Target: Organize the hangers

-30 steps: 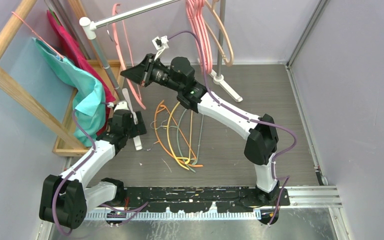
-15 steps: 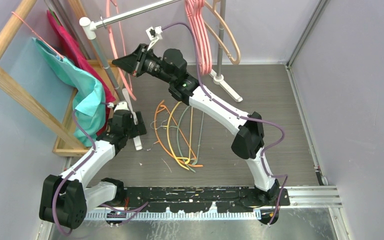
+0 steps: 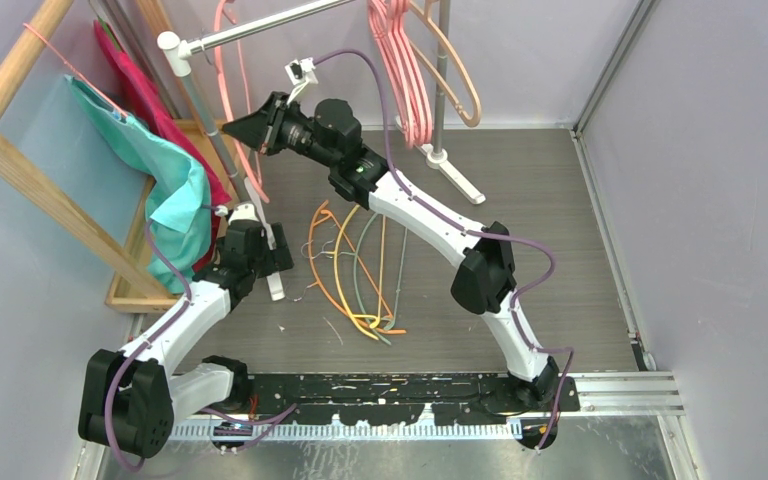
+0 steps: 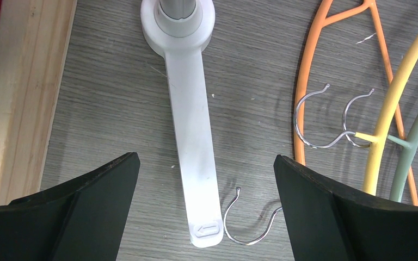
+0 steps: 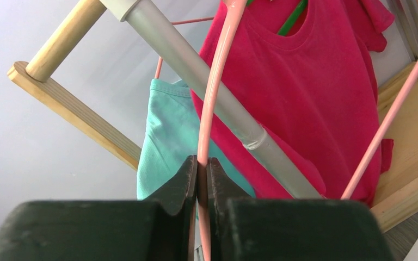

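Note:
My right gripper [image 3: 230, 128] is raised beside the left end of the silver rail [image 3: 260, 30], shut on a thin pink hanger [image 3: 217, 75]. In the right wrist view its pads pinch the pink hanger's [image 5: 212, 98] rod, with the gripper [image 5: 201, 163] in front of the rail. Thick pink hangers [image 3: 400, 70] and a beige one [image 3: 457, 85] hang on the rail. Orange, yellow and grey-green hangers [image 3: 355, 270] lie heaped on the floor. Low over the floor, my left gripper [image 4: 206, 157] stands open, with nothing between its fingers. Right of it lie an orange hanger [image 4: 305, 81] and a yellow hanger [image 4: 403, 81].
A wooden rack [image 3: 20, 150] at the left carries a teal cloth [image 3: 175, 190] and a red shirt [image 5: 315, 98]. The rail stand's white foot [image 4: 193, 136] lies under my left gripper, with an orange hanger's wire hook [image 4: 250, 217] beside it. Pale walls close the floor at left, back and right.
The right arm has swung left, carrying the pink hanger toward the rail's left end. The left arm has not moved.

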You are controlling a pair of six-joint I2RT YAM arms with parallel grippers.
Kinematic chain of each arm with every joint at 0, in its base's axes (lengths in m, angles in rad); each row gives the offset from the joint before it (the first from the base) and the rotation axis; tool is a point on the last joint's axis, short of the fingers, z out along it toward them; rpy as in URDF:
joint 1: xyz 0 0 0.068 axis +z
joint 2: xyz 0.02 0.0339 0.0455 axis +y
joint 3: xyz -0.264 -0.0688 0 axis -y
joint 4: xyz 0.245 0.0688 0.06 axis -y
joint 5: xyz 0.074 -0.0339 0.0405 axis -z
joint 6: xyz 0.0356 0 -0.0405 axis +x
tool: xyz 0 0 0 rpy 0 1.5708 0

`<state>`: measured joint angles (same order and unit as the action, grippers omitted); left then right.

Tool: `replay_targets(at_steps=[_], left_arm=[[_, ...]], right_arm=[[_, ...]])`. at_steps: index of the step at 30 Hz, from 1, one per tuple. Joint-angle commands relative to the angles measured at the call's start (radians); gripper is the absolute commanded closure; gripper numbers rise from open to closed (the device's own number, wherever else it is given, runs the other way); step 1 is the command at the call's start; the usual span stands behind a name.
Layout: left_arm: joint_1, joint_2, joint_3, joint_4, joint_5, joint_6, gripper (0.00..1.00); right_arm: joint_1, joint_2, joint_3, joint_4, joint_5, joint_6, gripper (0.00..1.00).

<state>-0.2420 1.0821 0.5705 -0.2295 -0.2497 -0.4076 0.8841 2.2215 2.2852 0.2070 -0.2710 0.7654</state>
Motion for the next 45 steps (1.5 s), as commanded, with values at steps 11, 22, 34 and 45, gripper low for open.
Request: replay_targets(at_steps=[11, 22, 34, 45], left_arm=[[-0.002, -0.019, 0.0, 0.027, -0.007, 0.004, 0.02], [-0.004, -0.024, -0.001, 0.029, -0.005, 0.007, 0.02], [-0.004, -0.005, 0.008, 0.027, -0.005, 0.011, 0.02], [-0.006, 0.0, 0.012, 0.023, -0.006, 0.01, 0.02]], right_arm=[[0.0, -0.307, -0.39, 0.125, 0.159, -0.179, 0.17], [0.0, -0.654, -0.927, 0.13, 0.309, -0.385, 0.04], [0.073, -0.79, -1.34, -0.154, 0.464, -0.47, 0.16], [0.215, -0.637, -1.315, -0.219, 0.452, -0.494, 0.35]])
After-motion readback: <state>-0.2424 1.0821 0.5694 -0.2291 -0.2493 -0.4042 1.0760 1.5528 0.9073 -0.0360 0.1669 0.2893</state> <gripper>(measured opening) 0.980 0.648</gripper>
